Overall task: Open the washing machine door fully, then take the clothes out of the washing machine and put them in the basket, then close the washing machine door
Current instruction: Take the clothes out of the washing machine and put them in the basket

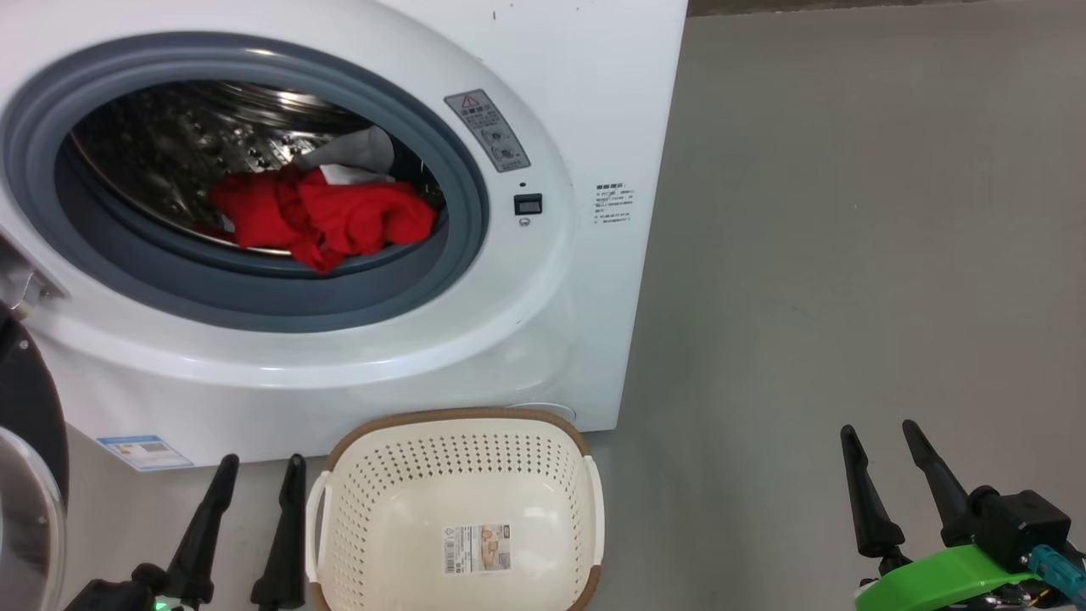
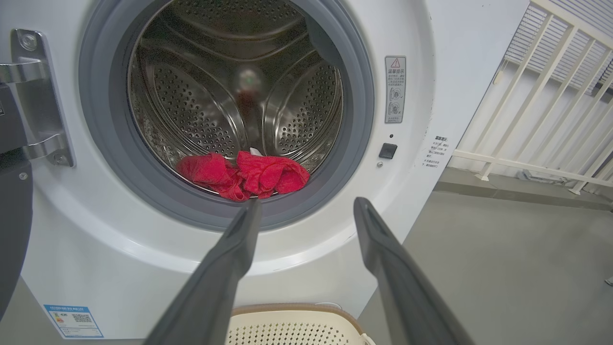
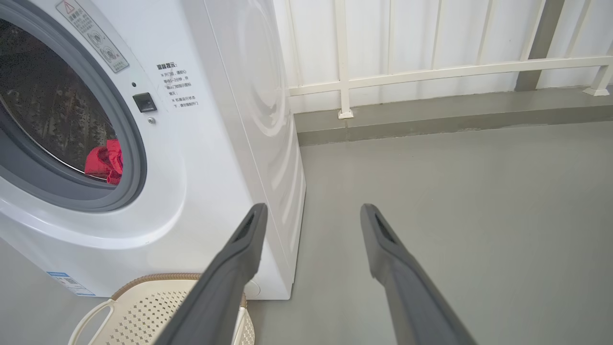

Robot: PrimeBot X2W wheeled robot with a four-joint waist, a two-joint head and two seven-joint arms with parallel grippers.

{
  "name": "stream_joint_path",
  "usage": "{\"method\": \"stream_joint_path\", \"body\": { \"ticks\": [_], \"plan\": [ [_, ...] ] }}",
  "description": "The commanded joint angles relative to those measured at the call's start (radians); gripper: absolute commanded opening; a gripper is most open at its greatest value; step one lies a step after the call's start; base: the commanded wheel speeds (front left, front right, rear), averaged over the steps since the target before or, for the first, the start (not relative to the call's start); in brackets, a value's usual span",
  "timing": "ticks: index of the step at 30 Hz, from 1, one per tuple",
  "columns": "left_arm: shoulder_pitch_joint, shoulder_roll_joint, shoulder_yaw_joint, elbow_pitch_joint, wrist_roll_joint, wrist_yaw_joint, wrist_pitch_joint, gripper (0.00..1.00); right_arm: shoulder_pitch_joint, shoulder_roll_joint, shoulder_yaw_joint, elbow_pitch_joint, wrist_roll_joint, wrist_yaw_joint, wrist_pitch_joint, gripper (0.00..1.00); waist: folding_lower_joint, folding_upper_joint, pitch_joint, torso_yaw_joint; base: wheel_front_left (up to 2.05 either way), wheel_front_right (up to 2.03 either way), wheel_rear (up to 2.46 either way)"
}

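The white washing machine (image 1: 585,102) stands with its door (image 1: 25,458) swung wide to the left, black rim and glass at the frame's edge. Red clothes (image 1: 322,216) with a white patch lie at the front of the steel drum, also seen as clothes (image 2: 244,175) and clothes (image 3: 105,160). The cream basket (image 1: 462,428) sits on the floor right before the machine, holding no garments. My left gripper (image 1: 259,467) is open, low, left of the basket. My right gripper (image 1: 882,433) is open over bare floor, well right of the machine.
A door hinge bracket (image 2: 38,96) is fixed at the opening's left. Grey floor (image 1: 848,255) spreads to the machine's right. A white railing (image 3: 431,72) and low kerb run behind. The basket rim (image 2: 287,309) lies just below my left fingers.
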Motion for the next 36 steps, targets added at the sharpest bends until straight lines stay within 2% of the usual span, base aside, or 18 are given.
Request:
{"method": "stream_joint_path", "body": {
  "ticks": [1, 9, 17, 26, 36],
  "plan": [
    [-0.039, 0.009, 0.036, -0.018, 0.012, -0.006, -0.005, 1.00, -0.027, -0.005, 0.024, -0.022, -0.002, 0.000, -0.009, 1.00, 0.0000, -0.0001, 0.000, 0.001, 0.00, 0.00, 0.00],
    [-0.033, 0.007, 0.024, 0.004, 0.015, -0.006, -0.005, 1.00, -0.028, -0.005, 0.029, -0.018, -0.003, 0.000, -0.009, 1.00, 0.0000, -0.0001, 0.001, -0.001, 0.00, 0.00, 0.00],
    [-0.103, 0.021, 0.010, 0.127, 0.025, -0.006, -0.005, 1.00, -0.042, -0.005, 0.046, -0.020, -0.004, 0.000, -0.009, 1.00, 0.0000, -0.0001, 0.030, -0.023, 0.00, 0.00, 0.00],
    [-0.387, 0.082, -0.053, 0.386, -0.027, -0.006, -0.005, 1.00, -0.089, -0.004, 0.063, -0.030, -0.004, 0.000, -0.009, 1.00, 0.0000, -0.0001, 0.135, -0.075, 0.00, 0.00, 0.00],
    [-0.716, 0.159, -0.094, 0.602, -0.060, -0.006, -0.005, 1.00, -0.162, -0.004, 0.090, -0.045, 0.025, 0.000, -0.009, 1.00, 0.0000, -0.0001, 0.278, -0.150, 0.00, 0.00, 0.00]
  ]
}}
